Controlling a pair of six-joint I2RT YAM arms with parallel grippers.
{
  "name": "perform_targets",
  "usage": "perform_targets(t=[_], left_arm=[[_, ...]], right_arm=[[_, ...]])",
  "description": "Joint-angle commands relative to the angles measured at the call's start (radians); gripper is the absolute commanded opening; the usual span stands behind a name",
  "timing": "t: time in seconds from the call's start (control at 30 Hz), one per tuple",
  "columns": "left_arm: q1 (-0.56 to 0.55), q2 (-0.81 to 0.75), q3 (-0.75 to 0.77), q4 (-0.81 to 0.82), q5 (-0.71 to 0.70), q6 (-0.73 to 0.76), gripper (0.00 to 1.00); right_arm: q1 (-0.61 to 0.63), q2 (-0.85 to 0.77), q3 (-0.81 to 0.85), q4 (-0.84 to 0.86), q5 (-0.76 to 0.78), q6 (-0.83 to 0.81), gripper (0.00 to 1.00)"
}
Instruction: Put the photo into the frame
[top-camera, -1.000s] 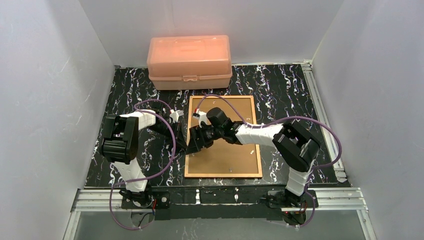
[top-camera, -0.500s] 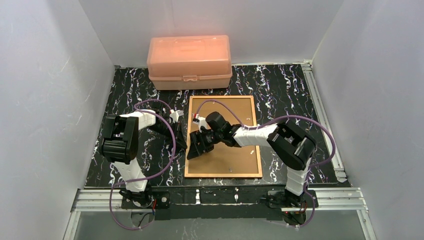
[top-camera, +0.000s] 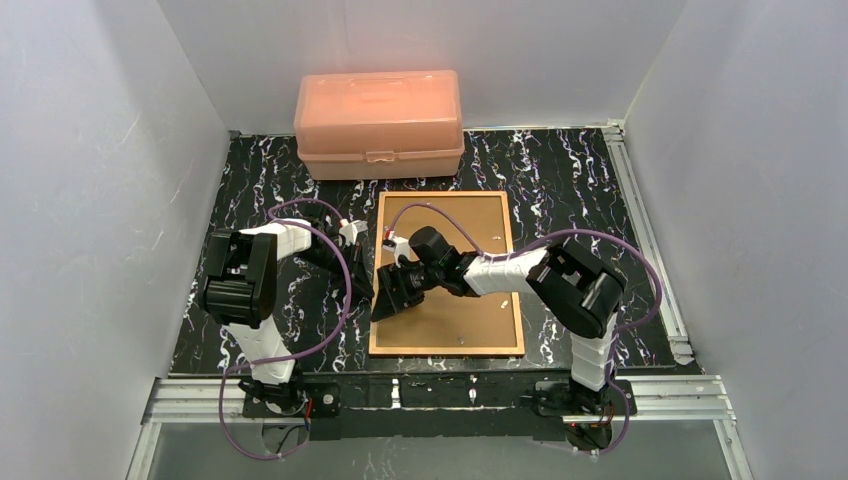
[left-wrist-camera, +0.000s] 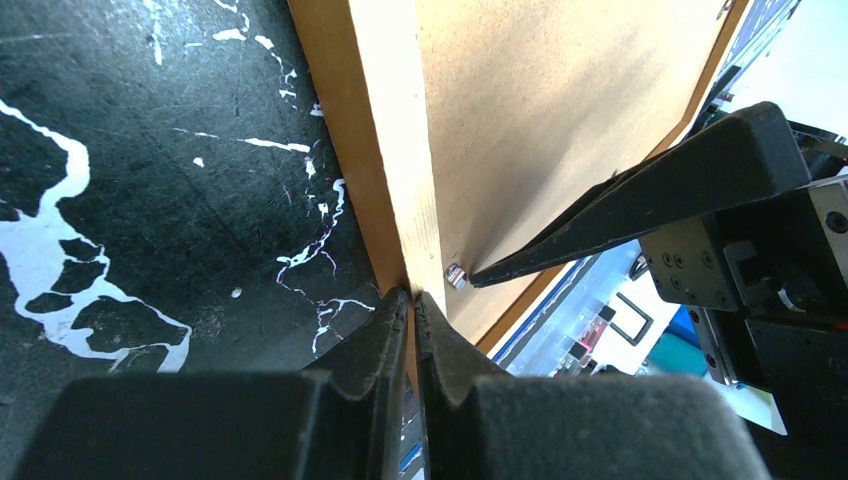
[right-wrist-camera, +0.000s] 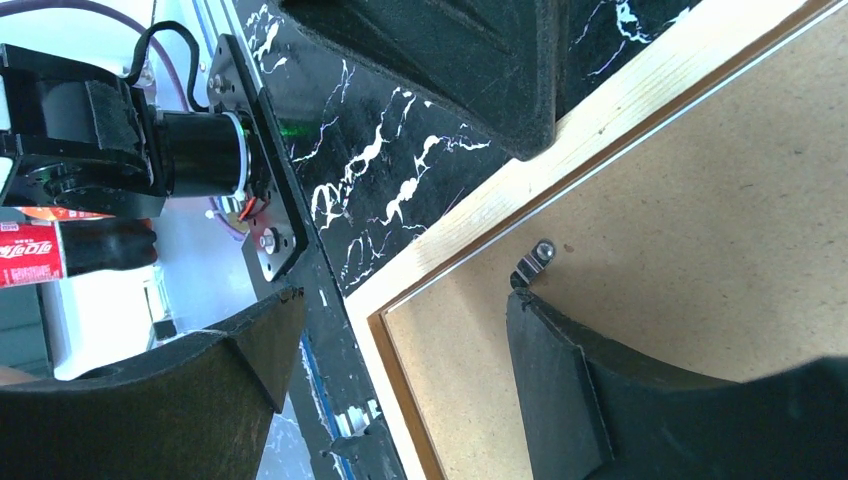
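Two arms meet at the left side of the frame (top-camera: 450, 350), which lies back side up in the middle of the desk (top-camera: 570, 200), a brown board (top-camera: 470, 320) filling it. The left fingers (left-wrist-camera: 400, 330) are shut, and their tips touch the outer edge of the wooden border. The right fingers (right-wrist-camera: 560, 370) stand wide open and hold nothing. One tip is on the board, just beside a small metal clip (right-wrist-camera: 535, 258). The other hangs outside the border, over the desk. A pink box (top-camera: 379, 122) stands behind the frame.
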Motion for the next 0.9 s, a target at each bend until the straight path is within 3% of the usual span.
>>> perform_targets(t=[0.0,0.63,0.87], left_arm=[[-0.007,0.008,0.009,-0.02,-0.001,0.014,0.05],[-0.007,0.003,0.006,-0.024,0.0,0.014,0.04],[-0.006,0.003,0.013,-0.031,-0.001,0.014,0.03]], right_arm=[[0.011,0.019,0.003,0.036,-0.011,0.004,0.81],[0.012,0.05,0.022,0.058,-0.009,-0.002,0.8],[-0.005,-0.052,0.004,0.013,-0.006,-0.026,0.8]])
